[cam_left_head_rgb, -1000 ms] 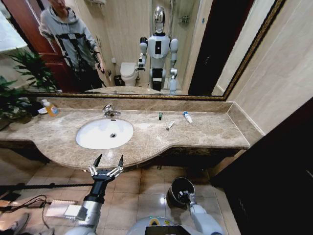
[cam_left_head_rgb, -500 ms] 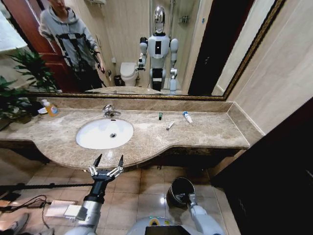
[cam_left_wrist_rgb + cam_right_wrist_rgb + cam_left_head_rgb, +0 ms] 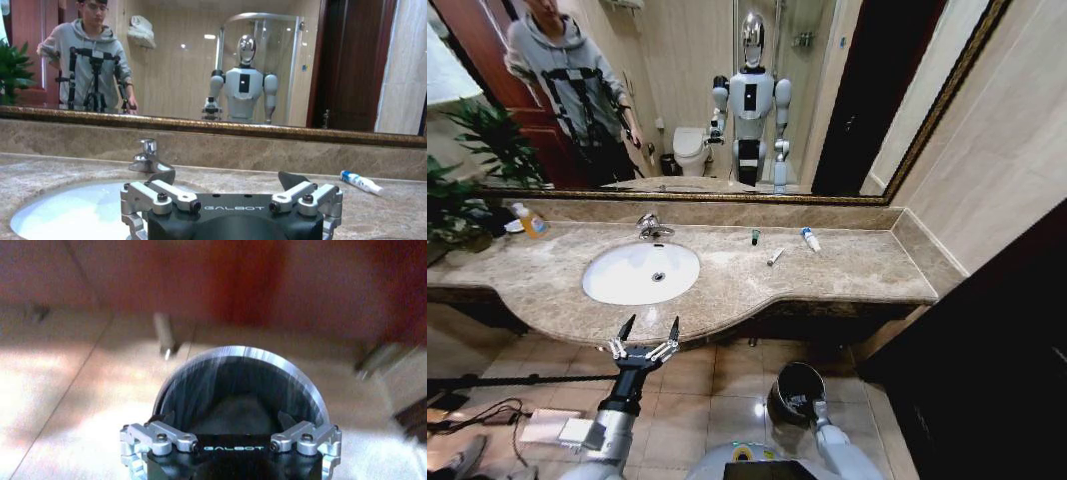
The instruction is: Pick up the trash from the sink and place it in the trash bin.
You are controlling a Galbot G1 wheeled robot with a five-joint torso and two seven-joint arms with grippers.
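The left gripper [image 3: 649,333] hangs with fingers spread wide and empty at the counter's front edge, at six o'clock from the sink [image 3: 607,290]. Three pieces of trash lie on the marble at about three o'clock from the basin: a green-capped piece [image 3: 755,237], a thin pale stick [image 3: 774,257] and a white tube [image 3: 811,240]. The right gripper [image 3: 230,420] hovers over the trash bin [image 3: 200,377] on the floor, apparently open and empty.

Head view high above sink [image 3: 640,272]; wrist views low, behind jaws.
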